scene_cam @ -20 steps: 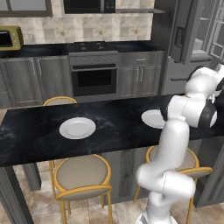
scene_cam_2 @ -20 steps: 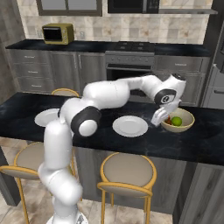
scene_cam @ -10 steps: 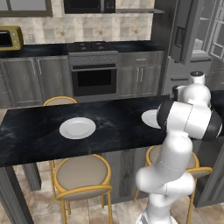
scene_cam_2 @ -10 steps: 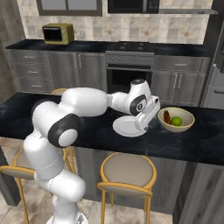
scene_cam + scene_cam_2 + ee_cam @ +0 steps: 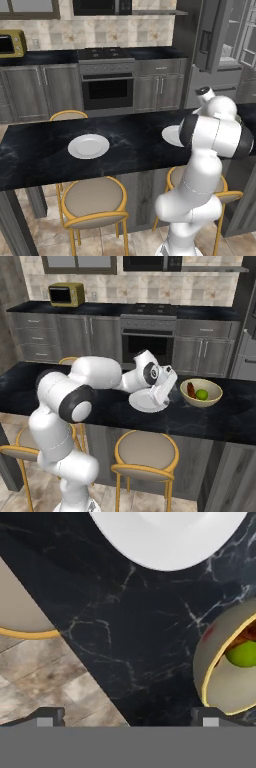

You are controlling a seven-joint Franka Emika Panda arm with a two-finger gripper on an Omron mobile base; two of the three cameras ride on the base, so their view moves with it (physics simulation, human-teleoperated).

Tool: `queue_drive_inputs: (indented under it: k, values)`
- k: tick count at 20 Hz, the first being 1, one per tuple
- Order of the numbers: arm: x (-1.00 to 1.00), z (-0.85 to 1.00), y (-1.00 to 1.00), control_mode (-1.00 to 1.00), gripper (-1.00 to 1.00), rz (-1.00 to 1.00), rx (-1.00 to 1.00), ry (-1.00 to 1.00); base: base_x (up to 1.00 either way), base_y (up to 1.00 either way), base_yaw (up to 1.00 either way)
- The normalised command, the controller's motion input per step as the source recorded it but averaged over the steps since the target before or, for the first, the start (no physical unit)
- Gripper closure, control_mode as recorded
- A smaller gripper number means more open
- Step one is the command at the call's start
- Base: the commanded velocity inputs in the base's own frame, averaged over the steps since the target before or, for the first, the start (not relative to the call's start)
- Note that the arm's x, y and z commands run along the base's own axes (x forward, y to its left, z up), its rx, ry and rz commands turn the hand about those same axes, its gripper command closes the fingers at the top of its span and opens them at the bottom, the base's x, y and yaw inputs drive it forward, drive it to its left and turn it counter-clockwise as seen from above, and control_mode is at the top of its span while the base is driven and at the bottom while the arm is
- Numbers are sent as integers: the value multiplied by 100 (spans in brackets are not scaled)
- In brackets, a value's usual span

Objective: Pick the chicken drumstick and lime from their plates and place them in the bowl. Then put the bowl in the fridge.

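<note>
Your gripper (image 5: 127, 714) open and empty above the surface (image 5: 130, 632), bowl (image 5: 212, 677) beside it holding lime (image 5: 243, 653) and drumstick (image 5: 191, 389), plate (image 5: 167, 534) ahead

In the hand view we are seeing the bowl (image 5: 220, 677) cut off by the right edge, the lime (image 5: 243, 653) half out of frame and the drumstick (image 5: 248, 632) just a reddish sliver. The plate (image 5: 167, 534) is running off the top. In the left base view the arm is covering the right part of the right-hand plate (image 5: 171, 135).
</note>
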Motion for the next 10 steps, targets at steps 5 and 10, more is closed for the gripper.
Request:
queue_drive_inputs:
  k: [5, 10]
  values:
    - [11, 4, -14, -100, -100, 0, -8, 21, 0, 0, 0]
    - [2, 1, -23, -100, -100, 0, 2, 9, 0, 0, 0]
